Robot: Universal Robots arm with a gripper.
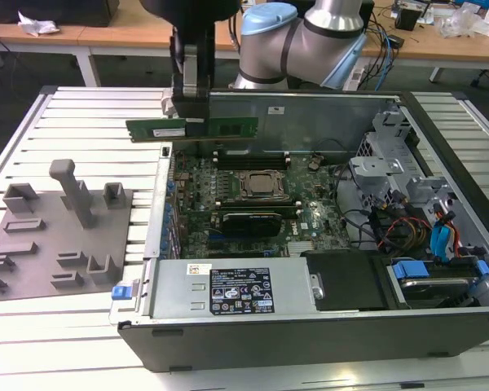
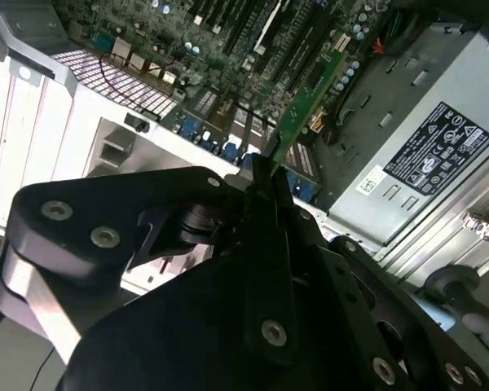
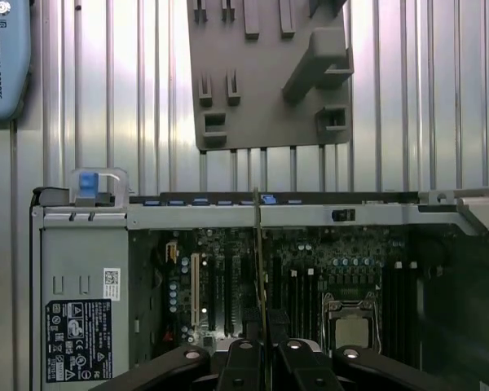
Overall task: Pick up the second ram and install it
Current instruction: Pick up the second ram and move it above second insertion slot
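The second ram [image 1: 191, 128] is a long green strip held level in the air, over the open computer case's wall on the exterior view's left. My gripper [image 1: 193, 112] comes down from above and is shut on the strip's middle. In the second wrist view the ram [image 2: 306, 99] sticks out from between the black fingers [image 2: 265, 204] toward the motherboard. The first wrist view shows the ram [image 3: 258, 261] edge-on as a thin line above the board. Long black slots [image 1: 250, 160] lie beside the processor socket [image 1: 259, 184], below and to the exterior view's right of the strip.
A grey plastic tray [image 1: 33, 244] with upright blocks lies on the slatted table at the exterior view's left. The case holds a power supply [image 1: 228, 287] at the front, and drive cages and cables [image 1: 416, 220] on the right. Its raised metal wall [image 1: 310, 122] stands behind the board.
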